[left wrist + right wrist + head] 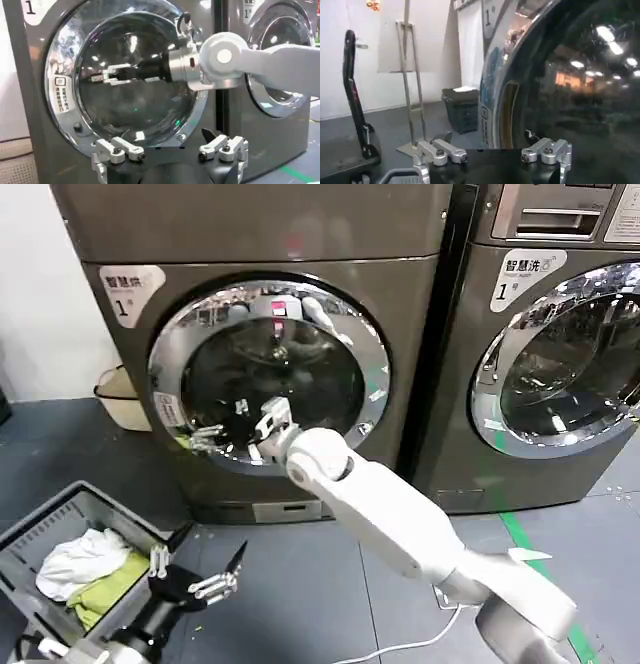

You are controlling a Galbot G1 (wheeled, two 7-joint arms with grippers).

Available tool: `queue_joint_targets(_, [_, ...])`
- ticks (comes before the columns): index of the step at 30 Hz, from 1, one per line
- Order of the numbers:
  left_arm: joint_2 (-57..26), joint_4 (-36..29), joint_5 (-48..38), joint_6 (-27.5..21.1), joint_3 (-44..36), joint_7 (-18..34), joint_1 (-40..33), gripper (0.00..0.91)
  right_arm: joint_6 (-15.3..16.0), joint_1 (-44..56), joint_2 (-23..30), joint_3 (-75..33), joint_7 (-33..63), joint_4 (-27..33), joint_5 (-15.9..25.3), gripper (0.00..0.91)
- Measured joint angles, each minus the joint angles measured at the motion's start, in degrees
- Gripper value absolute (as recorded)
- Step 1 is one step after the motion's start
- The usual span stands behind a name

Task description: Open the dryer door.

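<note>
Left pincer (197, 572): I keep it idle, low near the floor in front of the dryer, fingers spread wide and holding nothing.
Grey basket (30, 534): on the floor at my far left, beside the left pincer; a white cloth (75, 559) lies on a yellow-green cloth (105, 589) inside it.
Dryer door (268, 374): on the plain-fronted dark grey machine at left; it looks shut, chrome ring flush against the front panel.
Right pincer (215, 437): reached across the dark glass to the door's left rim, lower half. In the right wrist view the fingers sit widely parted, and I see nothing between them yet.
Step in hand: I judge this to be seeking a hold on the left edge of the ring before pulling.
How I would do it well: get a fingertip behind the rim lip, not on the slick bowl glass; close firmly; then pull outward along the arc the hinge allows, probably hinged on the right. A straight tug may slip off the chrome.
Beige tub (122, 396): on the floor left of the dryer; contents I cannot tell.
Second machine door (565, 364): at right, closed, not my target.
</note>
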State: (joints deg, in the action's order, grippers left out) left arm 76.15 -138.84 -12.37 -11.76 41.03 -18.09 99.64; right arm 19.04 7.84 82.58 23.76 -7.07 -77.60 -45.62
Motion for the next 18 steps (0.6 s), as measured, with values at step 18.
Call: queue_joint_targets(18, [-0.18,0.01,-0.31,0.02,0.06,0.01,-0.28,0.907,-1.19,-1.84,5.91,0.78,-1.26,7.07,1.79,0.907])
